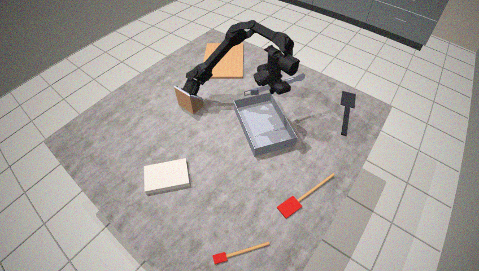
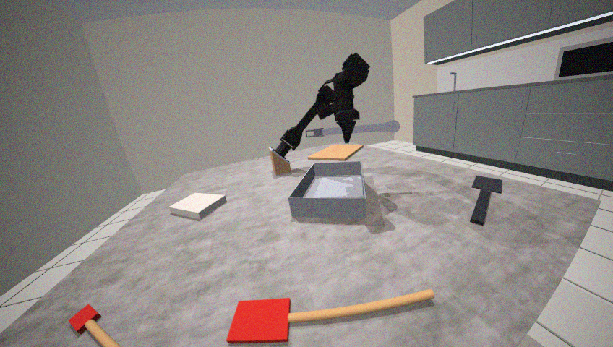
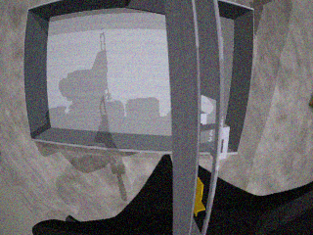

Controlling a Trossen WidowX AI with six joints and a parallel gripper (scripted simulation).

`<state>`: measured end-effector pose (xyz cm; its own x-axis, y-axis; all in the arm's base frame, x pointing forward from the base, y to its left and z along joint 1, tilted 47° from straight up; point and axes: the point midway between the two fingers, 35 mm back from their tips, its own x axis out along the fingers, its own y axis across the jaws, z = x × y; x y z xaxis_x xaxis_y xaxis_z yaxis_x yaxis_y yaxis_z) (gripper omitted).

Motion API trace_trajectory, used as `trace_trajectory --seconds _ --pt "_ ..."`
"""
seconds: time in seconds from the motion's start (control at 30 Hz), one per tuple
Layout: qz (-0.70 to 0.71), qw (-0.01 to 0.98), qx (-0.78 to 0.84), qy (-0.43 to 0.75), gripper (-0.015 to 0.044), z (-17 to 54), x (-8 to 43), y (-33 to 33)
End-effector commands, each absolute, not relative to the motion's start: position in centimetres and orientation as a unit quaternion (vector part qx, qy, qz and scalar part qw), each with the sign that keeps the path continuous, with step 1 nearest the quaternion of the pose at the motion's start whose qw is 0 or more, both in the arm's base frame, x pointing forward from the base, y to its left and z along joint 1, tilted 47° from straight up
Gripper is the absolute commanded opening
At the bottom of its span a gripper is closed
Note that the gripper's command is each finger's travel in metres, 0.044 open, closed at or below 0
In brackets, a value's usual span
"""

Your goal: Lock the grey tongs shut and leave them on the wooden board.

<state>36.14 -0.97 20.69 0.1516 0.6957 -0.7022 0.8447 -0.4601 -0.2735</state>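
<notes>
My gripper [image 1: 277, 87] [image 2: 346, 134] [image 3: 171, 161] is shut on the grey tongs [image 1: 289, 78] [image 2: 369, 127] [image 3: 184, 85], gripping them near their middle. It holds them high above the far end of the grey roasting tin [image 1: 273, 146] [image 2: 327, 209] [image 3: 37, 78]. The tongs' arms are pressed close together. They lie roughly level, with the dark hinge end [image 1: 249, 92] [image 2: 314, 132] to the left and the rounded tips to the right. The wooden board [image 1: 231, 64] [image 2: 335, 151] lies flat beyond the tin, partly behind the arm. The tin holds nothing.
A black spatula [image 1: 345, 110] [image 2: 483, 199] lies right of the tin. A white block [image 1: 166, 176] [image 2: 197, 205] lies to the left. Two red-bladed spatulas [image 1: 295, 201] [image 2: 266, 320] [image 1: 231, 254] lie near the front. The arm's base sits on a wooden wedge [image 1: 187, 100] [image 2: 279, 165].
</notes>
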Motion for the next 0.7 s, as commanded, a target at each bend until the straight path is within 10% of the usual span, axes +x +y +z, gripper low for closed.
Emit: trace_trajectory --seconds 0.0,0.67 --pt "-0.389 0.113 0.752 0.52 -0.015 22.3 35.2 0.7" --pt "-0.3 0.214 0.733 0.571 -0.015 29.9 27.9 9.2"
